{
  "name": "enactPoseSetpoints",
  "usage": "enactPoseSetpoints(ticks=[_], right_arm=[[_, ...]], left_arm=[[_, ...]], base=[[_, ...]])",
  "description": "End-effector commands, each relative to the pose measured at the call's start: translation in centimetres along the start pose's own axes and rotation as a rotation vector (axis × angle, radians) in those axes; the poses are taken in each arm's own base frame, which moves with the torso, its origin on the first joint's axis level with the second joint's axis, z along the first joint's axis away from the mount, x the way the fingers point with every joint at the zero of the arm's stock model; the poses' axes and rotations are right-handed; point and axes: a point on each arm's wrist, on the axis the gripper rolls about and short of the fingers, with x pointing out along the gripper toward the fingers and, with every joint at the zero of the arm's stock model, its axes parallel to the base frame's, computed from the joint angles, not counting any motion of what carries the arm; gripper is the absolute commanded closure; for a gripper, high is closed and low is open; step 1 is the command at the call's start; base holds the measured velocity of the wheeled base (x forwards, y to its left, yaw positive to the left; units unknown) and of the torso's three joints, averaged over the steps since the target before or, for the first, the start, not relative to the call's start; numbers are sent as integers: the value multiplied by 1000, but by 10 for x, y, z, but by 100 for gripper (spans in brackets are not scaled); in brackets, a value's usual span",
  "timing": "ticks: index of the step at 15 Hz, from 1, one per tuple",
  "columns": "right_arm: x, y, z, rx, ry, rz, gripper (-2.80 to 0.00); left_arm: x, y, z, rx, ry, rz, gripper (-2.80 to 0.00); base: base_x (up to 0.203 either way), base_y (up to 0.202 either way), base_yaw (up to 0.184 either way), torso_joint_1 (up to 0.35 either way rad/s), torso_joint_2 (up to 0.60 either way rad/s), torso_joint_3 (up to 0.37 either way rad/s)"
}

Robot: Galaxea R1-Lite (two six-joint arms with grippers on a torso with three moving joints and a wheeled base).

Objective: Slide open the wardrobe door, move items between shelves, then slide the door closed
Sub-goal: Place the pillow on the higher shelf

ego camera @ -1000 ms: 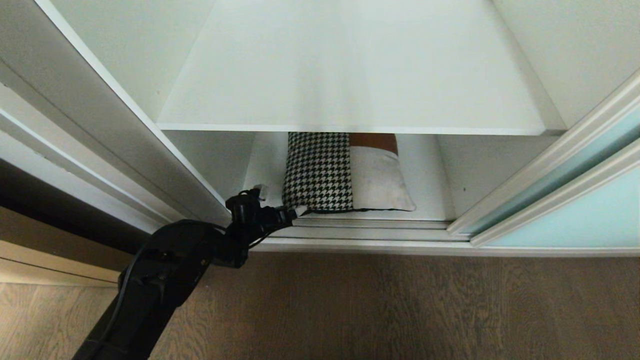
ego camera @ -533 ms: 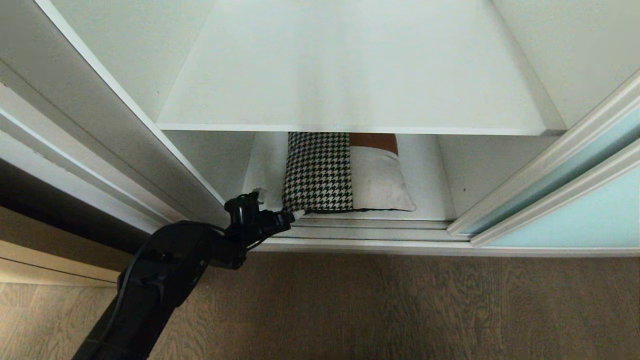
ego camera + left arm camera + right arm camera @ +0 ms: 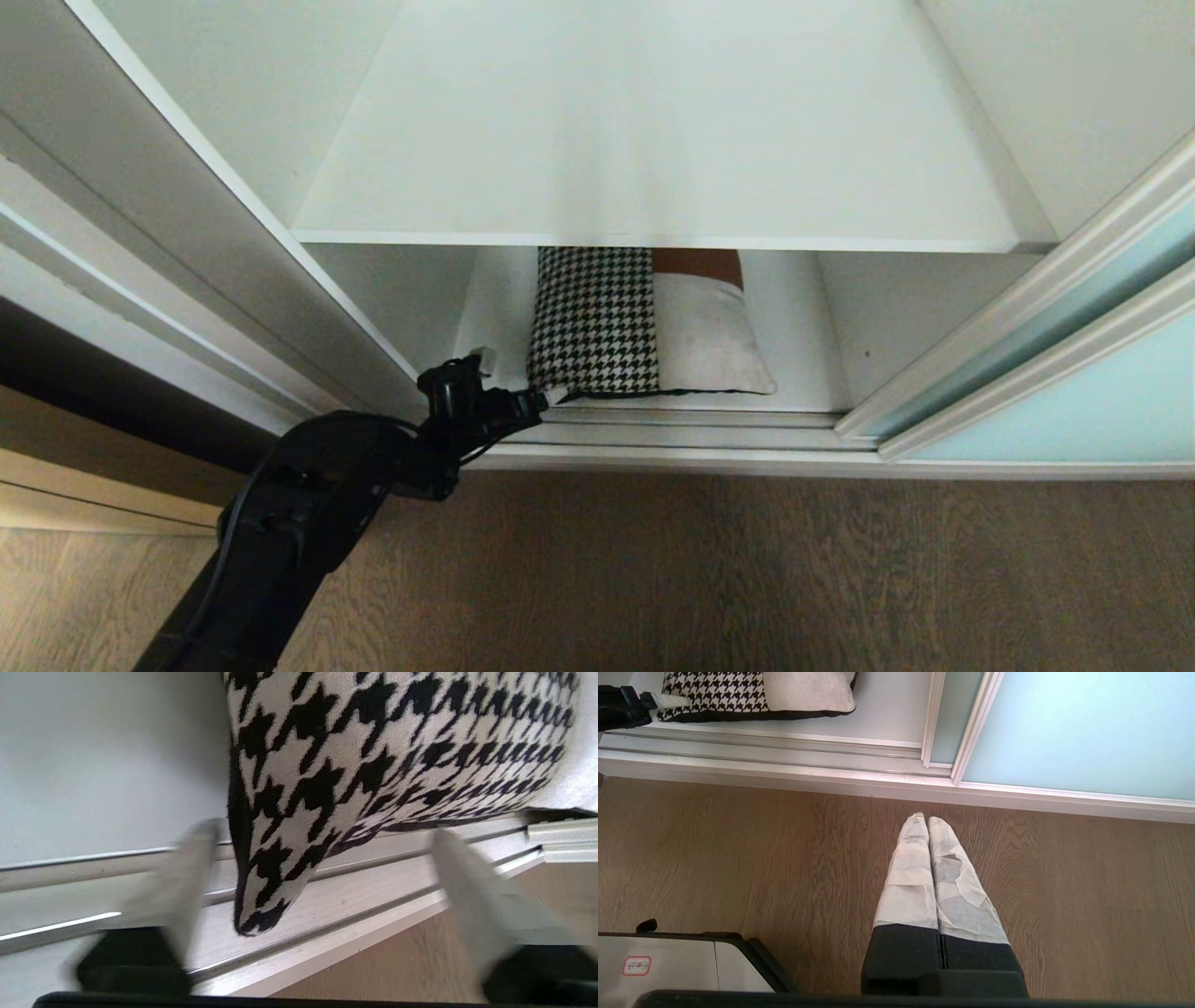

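While the door (image 3: pixel 1074 392) stands slid aside to the right, the wardrobe is open and two shelves show: an upper shelf (image 3: pixel 653 140) lying bare, and a lower shelf (image 3: pixel 794 308) beneath it. The pillow (image 3: pixel 644 322) lies on the lower shelf, its houndstooth half to the left, a beige half to the right and a brown strip at the back. Its front edge sits just behind the track (image 3: pixel 691 425), and in the left wrist view its houndstooth corner (image 3: pixel 261 905) droops over the track's grooves. The left gripper (image 3: pixel 516 378) is low at the left front of the lower shelf. Its fingers (image 3: pixel 182 877) stand wide apart, one on each side of the pillow's corner, and they hold nothing; whether a fingertip touches the fabric cannot be told. The right gripper (image 3: pixel 924 820) hangs over the wooden floor (image 3: pixel 738 858) in front of the wardrobe, well apart from the pillow, with its two taped fingers pressed together and empty.
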Motion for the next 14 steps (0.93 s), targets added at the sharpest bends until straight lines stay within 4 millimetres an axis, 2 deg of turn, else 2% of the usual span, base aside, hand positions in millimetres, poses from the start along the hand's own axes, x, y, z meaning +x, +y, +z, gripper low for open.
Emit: enactPoseSetpoints(ticks=[1,6,12,14], right_arm=[[0,0,0,0,-1,0,0],[0,0,0,0,1,0,0],[0,0,0,-8,-2,1,0],[0,0,0,5,-3,0,0]], left_arm=[[0,1,-2,14,-30,-13,0],[0,-3,4,17,-42,-15,0],[-1,-2,5,-46,39,17,0],[-2,-3,11,-60,49,28,0]], base=[[0,0,0,0,0,0],[0,0,0,0,0,0],[0,0,0,0,0,0],[0,0,0,0,0,0]])
